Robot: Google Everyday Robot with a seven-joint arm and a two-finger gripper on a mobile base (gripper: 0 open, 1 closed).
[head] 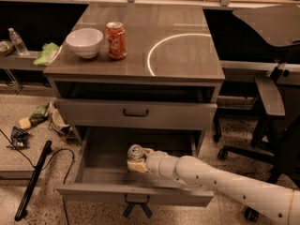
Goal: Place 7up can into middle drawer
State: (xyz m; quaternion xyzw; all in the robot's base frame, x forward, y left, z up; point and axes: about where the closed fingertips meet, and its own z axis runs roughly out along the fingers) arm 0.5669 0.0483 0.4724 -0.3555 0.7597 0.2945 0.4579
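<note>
7up can [136,151]: we log it in the gripper [139,160], fingers opening around it. Both sit inside the open middle drawer [101,175].

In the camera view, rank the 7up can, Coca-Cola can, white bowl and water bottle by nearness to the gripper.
1. 7up can, in the gripper inside the middle drawer.
2. Coca-Cola can, on the cabinet top.
3. white bowl, left of that can.
4. water bottle, far left.
</note>
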